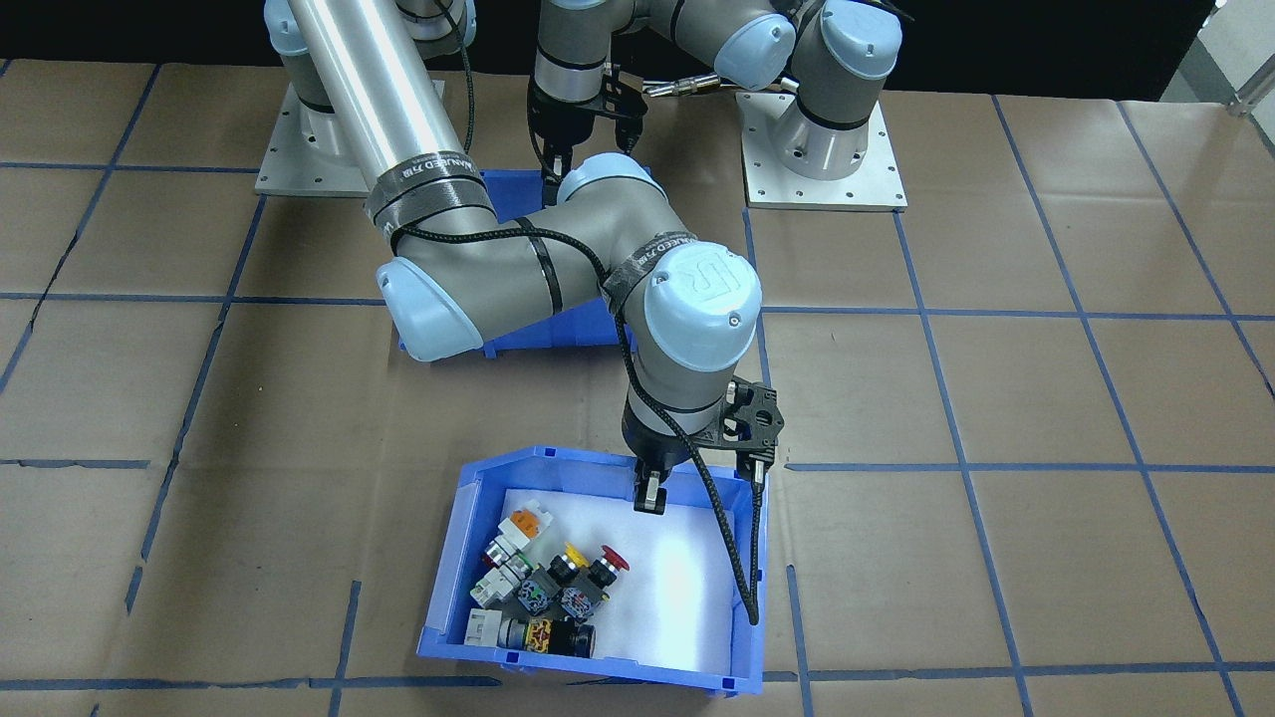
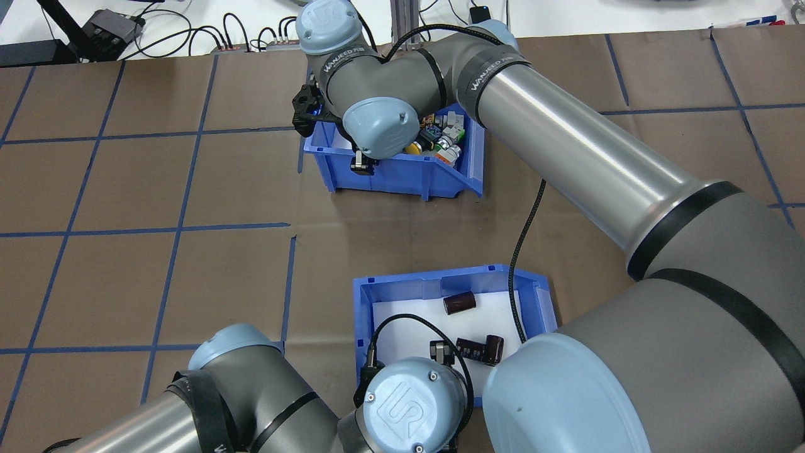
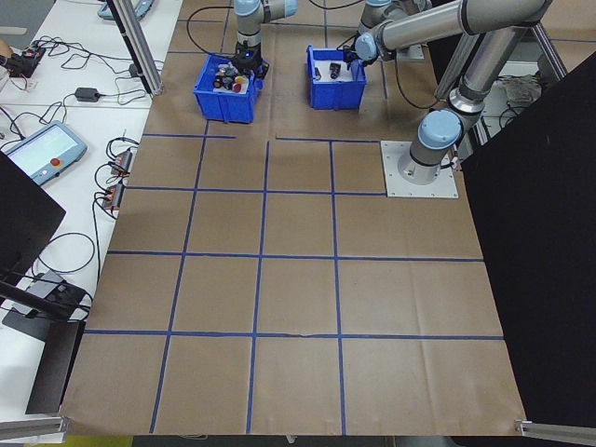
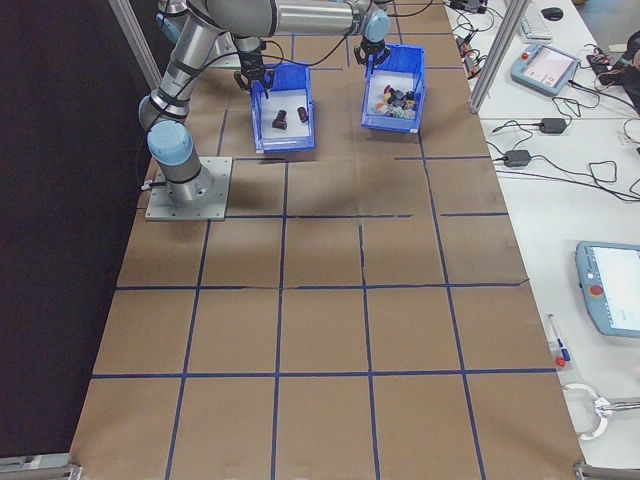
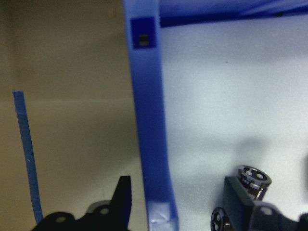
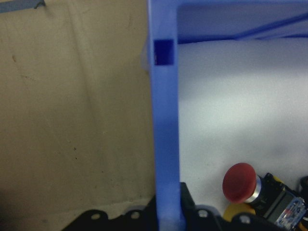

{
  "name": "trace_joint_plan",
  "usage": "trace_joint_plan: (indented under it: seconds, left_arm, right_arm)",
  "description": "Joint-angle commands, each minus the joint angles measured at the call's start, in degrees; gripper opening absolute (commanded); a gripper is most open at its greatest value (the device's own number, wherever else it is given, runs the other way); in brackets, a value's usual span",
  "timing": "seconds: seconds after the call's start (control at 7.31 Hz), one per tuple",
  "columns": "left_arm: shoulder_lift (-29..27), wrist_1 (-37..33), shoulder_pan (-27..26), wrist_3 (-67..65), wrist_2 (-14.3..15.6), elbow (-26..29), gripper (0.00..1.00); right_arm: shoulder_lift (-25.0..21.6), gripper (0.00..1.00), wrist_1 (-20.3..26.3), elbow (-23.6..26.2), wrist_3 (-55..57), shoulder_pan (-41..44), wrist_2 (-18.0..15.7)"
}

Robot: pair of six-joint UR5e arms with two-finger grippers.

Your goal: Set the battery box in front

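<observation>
The battery box [image 2: 393,296], a blue bin with a white foam liner and dark cylinders [image 2: 458,303] lying in it, sits on the brown table [image 2: 157,189] close to our base, while the button bin [image 2: 402,173], full of coloured push-buttons, stands farther out toward the operators' side. We judge the task barely begun: the battery box is not yet in front, and the two bins apparently have to trade rows. Our left gripper [image 5: 171,202] straddles the battery box's left wall [image 5: 149,120], one finger outside over the table and the other inside beside a cylinder; its jaws stand apart with visible gaps to the wall, so nothing is clamped yet. Our right gripper [image 6: 168,211] sits at the button bin's wall [image 6: 166,120], fingers pressed against both faces, seemingly gripping it. What remains for us: clamp the battery box wall, lift, and carry the box outward once the front spot is free.
</observation>
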Motion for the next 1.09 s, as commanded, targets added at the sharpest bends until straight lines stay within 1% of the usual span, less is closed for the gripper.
trace_joint_plan:
  seconds: [0.0, 0.14, 0.27, 0.41, 0.55, 0.68, 0.82, 0.96]
  left_arm:
    - [1.25, 0.31, -0.04, 1.35, 0.86, 0.26, 0.00]
    - [3.43, -0.39, 0.49, 4.84, 3.83, 0.00, 0.00]
    - [6.06, -3.70, 2.14, 8.44, 5.25, -0.26, 0.00]
    - [9.13, -7.47, 6.42, 14.31, 5.18, -0.26, 0.00]
    - [12.21, -11.08, 11.86, 21.59, 5.09, -0.35, 0.00]
    - [13.28, -12.33, 16.88, 25.75, 4.83, -0.09, 0.00]
    - [12.69, -12.26, 21.80, 31.19, 4.13, 0.35, 0.00]
    - [11.37, -12.35, 27.15, 36.46, 3.86, 1.40, 0.00]
  right_arm:
    - [-2.50, 0.00, 1.69, -0.02, -2.66, -1.15, -1.18]
    - [-4.16, 0.00, 2.40, 0.77, -6.24, -2.29, -3.62]
    - [-4.79, 0.00, 2.76, 0.86, -9.75, -4.04, -5.65]
    - [-5.84, 0.00, 2.93, 1.04, -12.14, -6.41, -6.19]
    - [-7.33, 0.00, 3.02, 1.56, -15.99, -9.39, -6.37]
    - [-9.87, 0.00, 3.02, 3.48, -21.86, -13.43, -6.28]
    - [-13.29, 0.00, 3.02, 7.76, -26.35, -16.86, -5.67]
    - [-17.32, 0.00, 1.98, 13.29, -31.18, -21.07, -5.15]
